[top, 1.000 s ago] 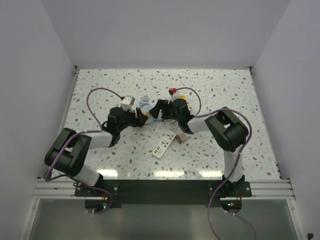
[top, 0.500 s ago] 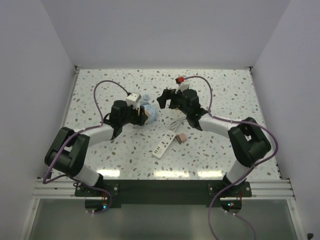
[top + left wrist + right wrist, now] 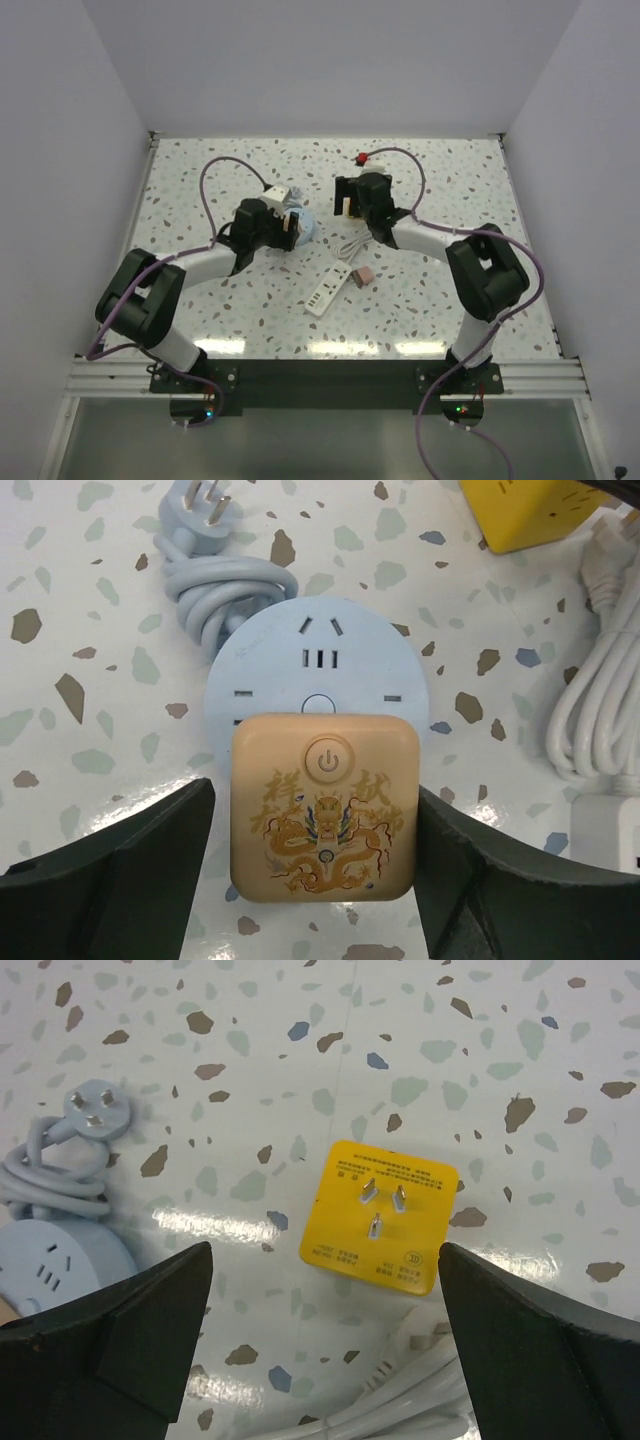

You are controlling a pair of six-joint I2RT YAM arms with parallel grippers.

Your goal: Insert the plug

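Plug [image 3: 364, 274] loose on table [image 3: 200, 180], both claws apart.
Your left gripper [image 3: 315, 810], fingers open, straddles the peach cube [image 3: 325, 880] sitting on the round blue socket [image 3: 318, 650]; your right gripper [image 3: 325, 1250], spread wide, hangs over the yellow cube [image 3: 380, 1215], prongs up. The pink piece lies just beside the white power strip [image 3: 328, 292], apart from both claws.

On the speckled table [image 3: 200, 300]: small pink plug [image 3: 364, 274] just beside the end of a white power strip [image 3: 326, 291]. Farther back: left gripper [image 3: 290, 228] over a round blue socket [image 3: 305, 226], right gripper [image 3: 343, 197] close by, not touching.
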